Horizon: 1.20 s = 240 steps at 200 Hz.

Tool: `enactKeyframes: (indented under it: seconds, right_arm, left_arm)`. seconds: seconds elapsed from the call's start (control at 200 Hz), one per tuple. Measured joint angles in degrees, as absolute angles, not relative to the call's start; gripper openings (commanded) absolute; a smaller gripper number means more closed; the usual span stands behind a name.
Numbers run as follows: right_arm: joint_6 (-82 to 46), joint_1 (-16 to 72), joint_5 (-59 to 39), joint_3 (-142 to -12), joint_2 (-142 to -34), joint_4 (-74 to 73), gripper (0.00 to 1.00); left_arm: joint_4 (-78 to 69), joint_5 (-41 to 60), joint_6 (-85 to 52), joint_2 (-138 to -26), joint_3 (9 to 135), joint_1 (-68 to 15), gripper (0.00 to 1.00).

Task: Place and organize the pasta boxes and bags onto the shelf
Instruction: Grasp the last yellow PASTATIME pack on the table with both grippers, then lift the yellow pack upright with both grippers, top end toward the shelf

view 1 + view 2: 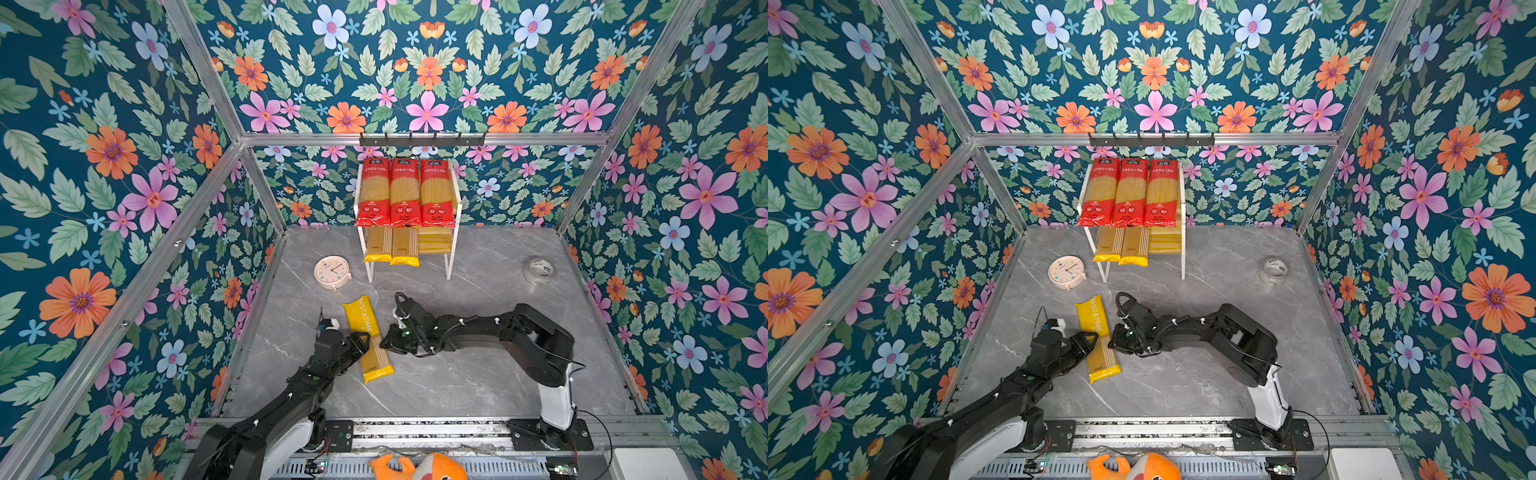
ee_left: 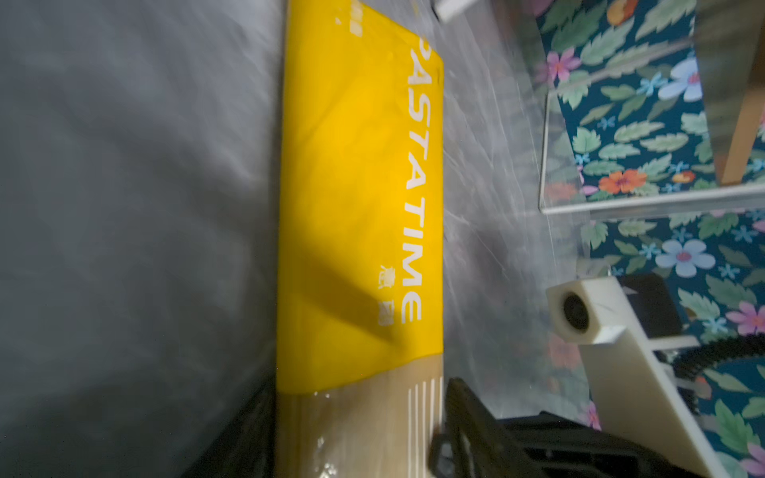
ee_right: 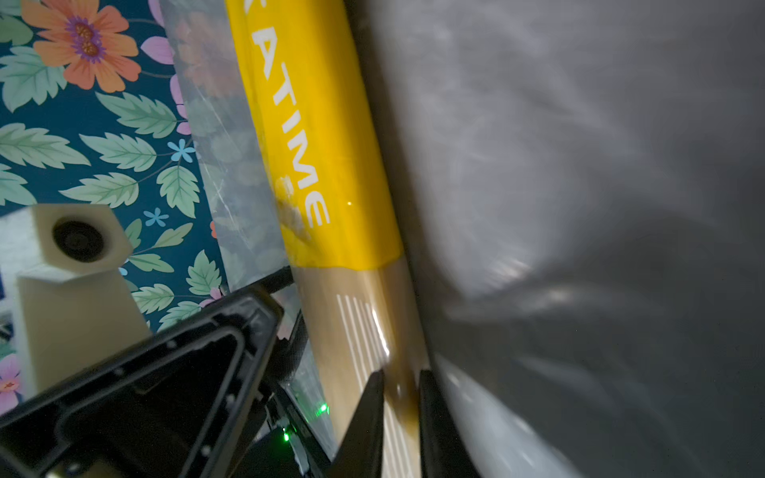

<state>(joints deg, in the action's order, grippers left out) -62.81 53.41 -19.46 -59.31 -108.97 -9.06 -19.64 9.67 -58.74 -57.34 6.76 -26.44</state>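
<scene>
Lying, seemingly pinched, in right end effector (image 3: 399,387): yellow packet (image 3: 327,136).

Dark teal floral wallpaper (image 1: 104,145) covers the back and both side walls. A black hook rail (image 1: 422,140) hangs on a horizontal aluminium bar (image 1: 291,139) across the back wall. Below the rail spreads an evenly lit grey marble-patterned floor (image 1: 478,374), and slanting aluminium struts (image 1: 199,70) rise on either side of the rail.

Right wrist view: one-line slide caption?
Right gripper pinches the edge of the packet at its clear window, table behind.
</scene>
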Motion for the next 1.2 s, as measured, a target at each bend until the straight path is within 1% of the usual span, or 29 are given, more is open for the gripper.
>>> enactKeyframes:
  seconds: [0.055,0.09,0.13,0.195,0.24,0.315,0.405,0.56,0.725,0.79,0.85,0.91,1.02,1.135,1.2]
  right_arm:
    - [-62.3,51.5,-20.3,-54.1,-104.2,-9.6,0.21]
    - [-61.7,50.2,-21.0,-50.9,-101.4,-9.7,0.25]
    - [-60.9,48.7,-21.8,-47.8,-98.6,-9.8,0.32]
    - [-59.5,46.2,-22.8,-44.0,-94.5,-8.8,0.42]
    - [-58.4,44.6,-23.6,-42.5,-92.5,-8.7,0.46]
    - [-55.6,42.4,-25.8,-42.1,-91.7,-8.8,0.49]
    - [-52.6,40.2,-28.4,-44.1,-93.4,-8.2,0.5]
    - [-47.9,39.7,-31.4,-52.1,-101.1,-6.7,0.49]
    - [-46.4,40.2,-32.9,-58.7,-108.9,-6.7,0.46]
    - [-46.4,41.3,-33.3,-60.8,-111.5,-6.5,0.45]
    - [-46.4,42.6,-33.6,-62.7,-113.3,-6.4,0.42]
    - [-46.3,43.9,-33.7,-64.2,-114.7,-6.4,0.36]
    - [-46.6,45.3,-34.3,-64.8,-116.3,-8.9,0.24]
    - [-48.4,45.4,-34.4,-60.8,-115.0,-15.7,0.13]
    - [-49.6,45.5,-34.3,-58.8,-113.9,-18.6,0.07]
  left_arm:
    - [-22.1,7.5,-60.4,-61.1,8.0,-30.5,0.65]
    - [-23.5,6.9,-61.1,-63.0,8.7,-32.6,0.64]
    - [-25.0,5.8,-61.5,-65.1,9.6,-34.7,0.65]
    - [-26.7,5.7,-62.1,-66.7,10.1,-36.1,0.64]
    - [-27.2,5.5,-62.6,-66.6,10.0,-36.2,0.64]
    - [-26.2,4.5,-62.3,-64.4,9.6,-36.0,0.64]
    - [-24.0,3.1,-61.3,-60.0,8.9,-35.6,0.64]
    - [-21.2,2.5,-60.9,-58.1,8.0,-35.6,0.63]
    - [-21.5,2.5,-60.9,-60.2,7.7,-35.6,0.58]
    - [-22.8,2.6,-60.9,-61.8,7.6,-35.6,0.54]
    - [-25.1,2.7,-60.9,-63.6,7.3,-35.5,0.48]
    - [-28.4,3.0,-60.9,-66.0,6.9,-35.4,0.4]
    - [-34.0,3.4,-60.9,-69.5,5.8,-34.7,0.3]
    - [-36.2,4.6,-61.1,-69.7,5.2,-33.7,0.29]
    - [-35.2,5.3,-60.9,-67.9,5.2,-33.3,0.31]
